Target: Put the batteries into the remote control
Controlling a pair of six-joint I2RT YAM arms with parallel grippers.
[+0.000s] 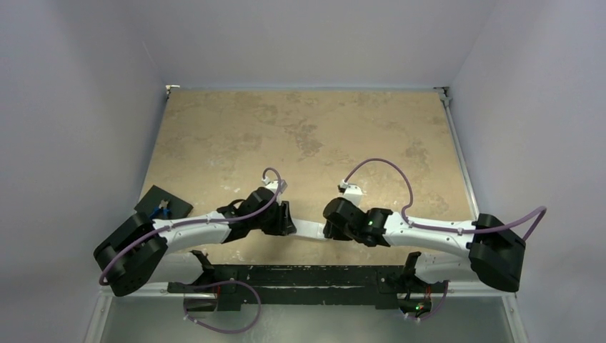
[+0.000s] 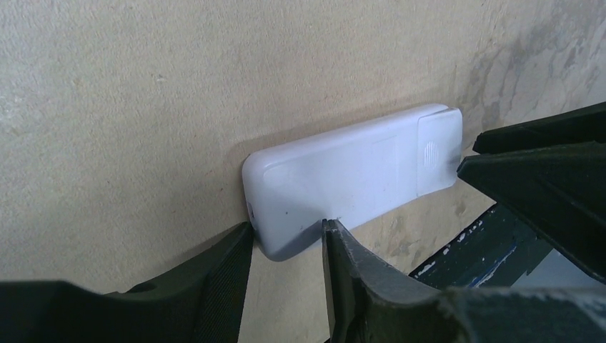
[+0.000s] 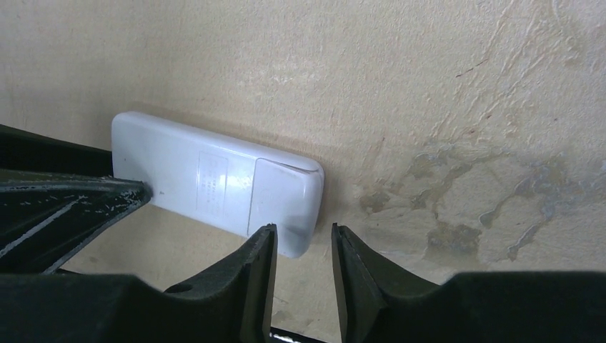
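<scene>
White remote control (image 2: 343, 179) back-up, bench (image 3: 429, 86) beneath. Left end effector (image 2: 286, 239) pinches its plain end, both fingers touching. Right end effector (image 3: 301, 239) half-open, straddling the cover end, small gap.

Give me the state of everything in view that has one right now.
remote control: back up, lying between both grippers.
battery cover: on, one edge seemingly not flush.
left gripper: jaws astride the remote's plain end; grip unclear.
right gripper: open, astride the cover end.
pliers: lying on dark pad, untouched.
</scene>
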